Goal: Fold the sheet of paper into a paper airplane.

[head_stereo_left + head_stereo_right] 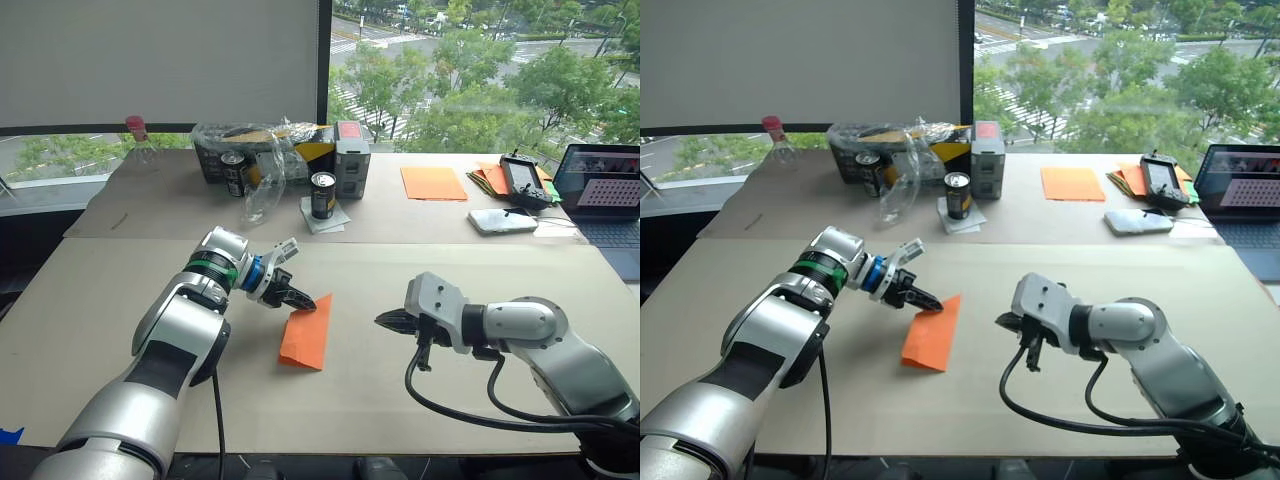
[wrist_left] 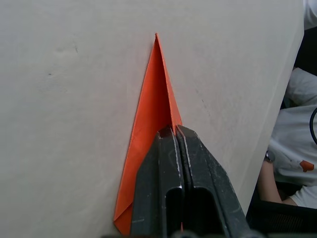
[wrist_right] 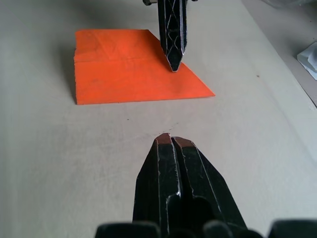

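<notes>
Sheet of paper (image 1: pixel 306 338), bright orange, folded with one slanted edge, lies partly raised near centre of desk (image 1: pixel 120 300). Left claw (image 1: pixel 305 302) clenched, tips pinching a layer of sheet at 12 o'clock. Right claw (image 1: pixel 381 319) clenched, empty, at 3 o'clock of sheet, apart from it, pointing toward it.

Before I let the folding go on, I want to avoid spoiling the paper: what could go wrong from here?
The left gripper, fingers shut, pinches only a layer at the far end of the folded orange paper, so the paper may pivot or slide on the smooth table. The right gripper is shut and apart from the paper, so nothing steadies the other end.
</notes>
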Available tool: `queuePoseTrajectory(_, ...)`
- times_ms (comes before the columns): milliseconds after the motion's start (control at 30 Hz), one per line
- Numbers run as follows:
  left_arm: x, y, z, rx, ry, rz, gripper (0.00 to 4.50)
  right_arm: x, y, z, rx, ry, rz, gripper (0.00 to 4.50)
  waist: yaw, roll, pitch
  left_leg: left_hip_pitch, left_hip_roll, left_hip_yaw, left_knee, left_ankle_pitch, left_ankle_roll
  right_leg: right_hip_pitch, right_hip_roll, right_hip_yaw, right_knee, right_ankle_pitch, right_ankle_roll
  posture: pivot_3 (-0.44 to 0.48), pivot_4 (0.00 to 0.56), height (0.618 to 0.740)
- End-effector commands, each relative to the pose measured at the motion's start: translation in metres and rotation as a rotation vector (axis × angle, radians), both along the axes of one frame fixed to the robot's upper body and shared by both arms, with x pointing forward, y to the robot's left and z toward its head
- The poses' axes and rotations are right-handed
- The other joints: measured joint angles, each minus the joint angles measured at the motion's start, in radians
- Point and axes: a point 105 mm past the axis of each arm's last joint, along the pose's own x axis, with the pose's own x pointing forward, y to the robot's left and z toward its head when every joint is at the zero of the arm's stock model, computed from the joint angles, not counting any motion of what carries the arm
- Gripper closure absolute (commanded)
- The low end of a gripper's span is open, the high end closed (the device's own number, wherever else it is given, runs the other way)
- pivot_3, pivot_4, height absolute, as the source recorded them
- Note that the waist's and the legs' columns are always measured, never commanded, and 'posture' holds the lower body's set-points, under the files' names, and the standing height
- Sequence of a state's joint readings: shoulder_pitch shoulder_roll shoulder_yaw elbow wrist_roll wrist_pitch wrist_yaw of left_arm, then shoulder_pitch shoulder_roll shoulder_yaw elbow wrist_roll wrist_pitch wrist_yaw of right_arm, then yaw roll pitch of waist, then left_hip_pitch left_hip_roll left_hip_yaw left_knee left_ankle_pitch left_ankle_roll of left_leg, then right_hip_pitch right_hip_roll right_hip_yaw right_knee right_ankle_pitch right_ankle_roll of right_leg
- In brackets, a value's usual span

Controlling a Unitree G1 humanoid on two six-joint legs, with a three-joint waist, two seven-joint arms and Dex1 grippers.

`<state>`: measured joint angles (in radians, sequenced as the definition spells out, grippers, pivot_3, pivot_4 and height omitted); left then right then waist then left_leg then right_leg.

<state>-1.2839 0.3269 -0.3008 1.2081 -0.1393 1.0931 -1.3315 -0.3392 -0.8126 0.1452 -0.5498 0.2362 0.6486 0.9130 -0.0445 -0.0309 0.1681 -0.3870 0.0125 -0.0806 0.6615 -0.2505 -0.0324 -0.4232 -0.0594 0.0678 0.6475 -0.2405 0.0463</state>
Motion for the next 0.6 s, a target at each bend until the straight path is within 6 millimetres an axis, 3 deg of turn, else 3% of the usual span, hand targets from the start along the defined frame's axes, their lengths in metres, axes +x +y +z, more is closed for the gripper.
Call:
queuePoseTrajectory(33, 0.007, 0.004, 0.022, -0.072, 0.009, 0.099, 4.47, 0.001, 0.002, 0.01, -0.001, -0.057, 0.021, 4.5, -0.001, 0.0, 0.0, 0.0, 0.0, 0.0, 0.0, 0.0, 0.0, 0.0, 0.0, 0.0, 0.0, 0.0, 0.0, 0.0, 0.15, 0.73)
queuePoseTrajectory(167, 0.011, 0.013, 0.029, -0.135, 0.082, 0.248, 4.47, 0.003, 0.004, 0.01, 0.001, -0.062, 0.025, 4.5, 0.0, 0.0, 0.0, 0.0, 0.0, 0.0, 0.0, 0.0, 0.0, 0.0, 0.0, 0.0, 0.001, 0.0, 0.0, 0.0, 0.15, 0.73)
queuePoseTrajectory(367, 0.005, 0.027, 0.019, -0.161, 0.264, 0.435, 4.47, 0.006, 0.003, 0.013, 0.004, -0.073, 0.021, 4.5, 0.0, 0.0, 0.0, 0.001, 0.0, 0.0, 0.001, 0.0, 0.0, 0.0, 0.0, 0.0, 0.002, 0.0, 0.0, 0.0, 0.15, 0.73)
queuePoseTrajectory(600, -0.001, 0.022, 0.008, -0.237, 0.405, 0.537, 4.47, 0.011, 0.006, 0.014, 0.005, -0.083, 0.034, 4.5, 0.001, 0.0, 0.0, 0.001, 0.0, -0.001, 0.002, 0.0, 0.0, 0.0, -0.001, 0.0, 0.003, 0.0, 0.0, 0.0, 0.15, 0.73)
